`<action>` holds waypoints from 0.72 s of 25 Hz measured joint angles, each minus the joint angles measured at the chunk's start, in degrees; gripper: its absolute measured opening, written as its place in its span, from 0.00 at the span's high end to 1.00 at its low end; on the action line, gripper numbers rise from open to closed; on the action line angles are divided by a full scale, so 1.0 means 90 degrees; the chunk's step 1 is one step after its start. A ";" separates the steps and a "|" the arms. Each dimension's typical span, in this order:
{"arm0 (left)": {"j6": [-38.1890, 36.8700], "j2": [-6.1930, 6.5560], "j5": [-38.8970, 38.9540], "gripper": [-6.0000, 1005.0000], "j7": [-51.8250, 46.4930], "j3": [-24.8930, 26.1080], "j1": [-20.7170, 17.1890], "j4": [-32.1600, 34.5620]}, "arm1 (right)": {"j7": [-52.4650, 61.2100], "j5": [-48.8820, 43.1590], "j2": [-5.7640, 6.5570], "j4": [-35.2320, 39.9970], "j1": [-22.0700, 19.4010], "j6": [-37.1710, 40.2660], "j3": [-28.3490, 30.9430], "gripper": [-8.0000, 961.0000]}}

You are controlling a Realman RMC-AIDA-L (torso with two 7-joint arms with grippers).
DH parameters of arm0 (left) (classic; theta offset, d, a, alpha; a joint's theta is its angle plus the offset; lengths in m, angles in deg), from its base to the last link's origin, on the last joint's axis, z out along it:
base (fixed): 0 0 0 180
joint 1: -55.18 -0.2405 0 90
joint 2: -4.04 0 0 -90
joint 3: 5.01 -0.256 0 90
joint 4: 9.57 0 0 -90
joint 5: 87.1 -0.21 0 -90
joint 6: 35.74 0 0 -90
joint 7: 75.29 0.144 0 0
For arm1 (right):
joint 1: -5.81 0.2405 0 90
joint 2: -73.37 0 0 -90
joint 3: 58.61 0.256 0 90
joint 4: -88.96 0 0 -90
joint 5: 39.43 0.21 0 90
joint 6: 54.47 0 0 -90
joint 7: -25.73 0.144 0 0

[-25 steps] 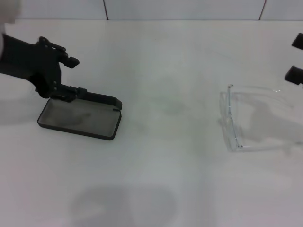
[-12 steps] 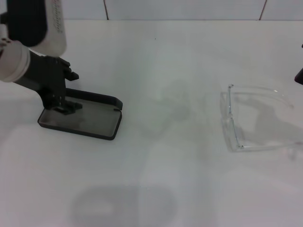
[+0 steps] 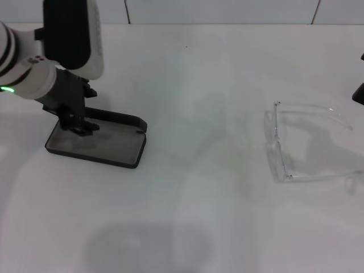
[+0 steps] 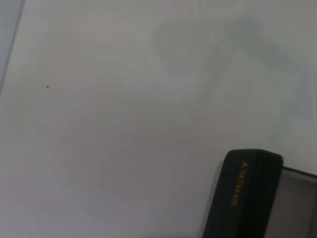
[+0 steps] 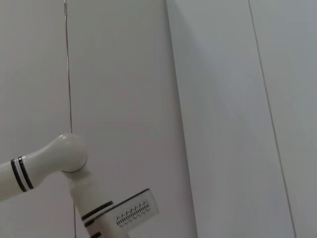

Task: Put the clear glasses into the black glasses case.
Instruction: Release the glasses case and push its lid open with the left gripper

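Note:
The black glasses case (image 3: 94, 145) lies open at the left of the table, grey lining up, its lid (image 3: 116, 119) raised along the far side. My left gripper (image 3: 78, 123) hangs over the case's far left corner, close to the lid. In the left wrist view the lid (image 4: 246, 193) shows its orange lettering. The clear glasses (image 3: 304, 142) lie on the table at the right, arms unfolded and pointing right. Only a dark bit of my right gripper (image 3: 359, 93) shows at the right edge, just beyond the glasses.
The white tabletop (image 3: 193, 187) runs between case and glasses. A tiled wall (image 3: 216, 10) stands behind the table. The right wrist view shows only wall panels and my left arm (image 5: 47, 163).
My left arm has swung its white forearm in above the case, and the gripper has shifted slightly over the far left corner. The right gripper has hardly moved. Case and glasses stay put.

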 joint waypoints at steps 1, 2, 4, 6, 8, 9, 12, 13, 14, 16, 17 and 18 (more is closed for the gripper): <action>0.0036 -0.0002 -0.0038 0.31 -0.0002 -0.0010 0.0052 -0.0092 | 0.0000 0.0001 0.0000 -0.0002 -0.0014 0.0000 0.0000 0.14; 0.0071 -0.0005 -0.0089 0.31 -0.0004 -0.0014 0.0103 -0.0182 | -0.0001 0.0005 0.0001 -0.0004 -0.0031 -0.0001 0.0000 0.14; 0.0130 -0.0012 -0.0175 0.33 -0.0013 -0.0032 0.0202 -0.0341 | -0.0002 0.0016 0.0002 -0.0004 -0.0054 -0.0009 0.0000 0.14; 0.0140 -0.0012 -0.0192 0.35 -0.0021 -0.0059 0.0270 -0.0439 | -0.0006 0.0020 0.0000 -0.0004 -0.0072 -0.0033 0.0000 0.14; 0.0141 -0.0011 -0.0209 0.37 -0.0027 -0.0076 0.0321 -0.0489 | -0.0013 0.0021 -0.0002 -0.0004 -0.0089 -0.0050 0.0004 0.14; 0.0140 -0.0009 -0.0219 0.38 -0.0029 -0.0085 0.0339 -0.0497 | -0.0019 0.0022 -0.0003 -0.0004 -0.0099 -0.0055 0.0010 0.14; 0.0119 -0.0012 -0.0224 0.41 -0.0029 -0.0146 0.0346 -0.0471 | -0.0058 0.0018 -0.0010 -0.0009 -0.0116 -0.0060 0.0075 0.14; 0.0114 -0.0014 -0.0224 0.42 -0.0030 -0.0168 0.0346 -0.0465 | -0.0078 0.0011 -0.0016 -0.0018 -0.0119 -0.0065 0.0119 0.14; 0.0110 -0.0015 -0.0223 0.46 -0.0030 -0.0190 0.0347 -0.0462 | -0.0094 0.0003 -0.0022 -0.0040 -0.0119 -0.0069 0.0149 0.14; 0.0107 -0.0015 -0.0223 0.54 -0.0033 -0.0230 0.0348 -0.0454 | -0.0138 -0.0001 -0.0023 -0.0117 -0.0108 -0.0073 0.0181 0.14; 0.0104 -0.0015 -0.0223 0.58 -0.0035 -0.0246 0.0348 -0.0451 | -0.0165 0.0001 -0.0020 -0.0160 -0.0096 -0.0074 0.0182 0.14; 0.0098 -0.0015 -0.0222 0.62 -0.0039 -0.0266 0.0348 -0.0445 | -0.0187 0.0005 -0.0016 -0.0194 -0.0085 -0.0074 0.0181 0.14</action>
